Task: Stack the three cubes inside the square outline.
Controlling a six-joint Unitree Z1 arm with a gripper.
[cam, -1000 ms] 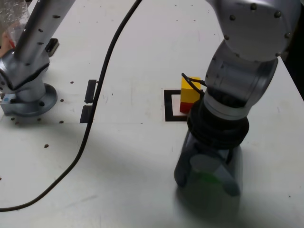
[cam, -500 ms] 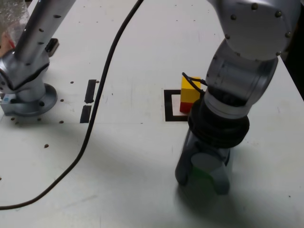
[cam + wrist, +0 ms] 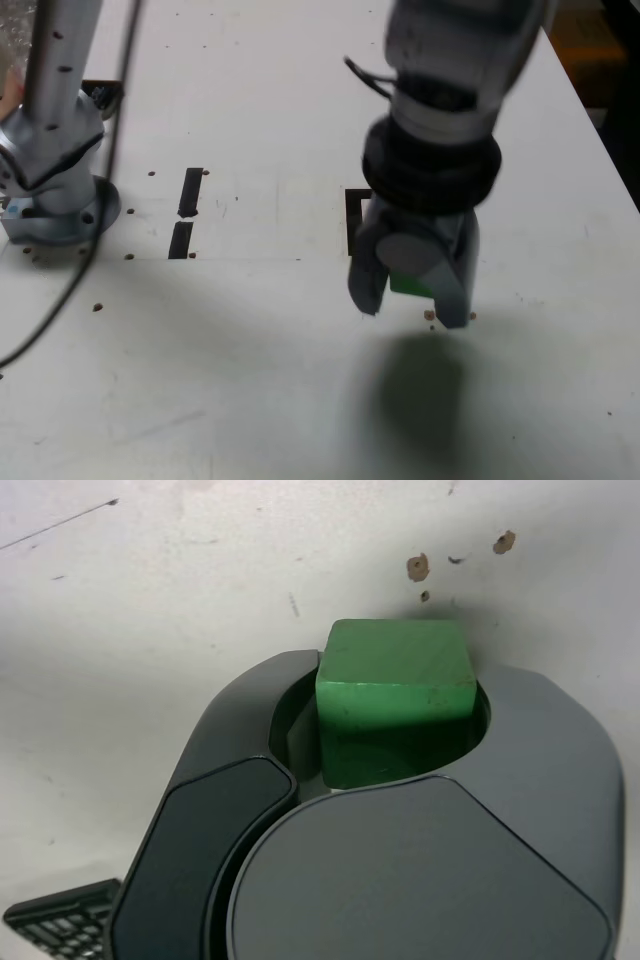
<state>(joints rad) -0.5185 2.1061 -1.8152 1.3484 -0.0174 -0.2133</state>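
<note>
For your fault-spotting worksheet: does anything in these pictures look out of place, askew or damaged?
Nothing stands out. The gripper holds the green cube squarely above the table. A few small brown specks mark the surface.

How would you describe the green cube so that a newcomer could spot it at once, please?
Find the big silver arm over the white table in the exterior view. At its lower end the dark gripper hangs above the surface, and the green cube sits clamped inside it, the only green thing in sight.
</note>
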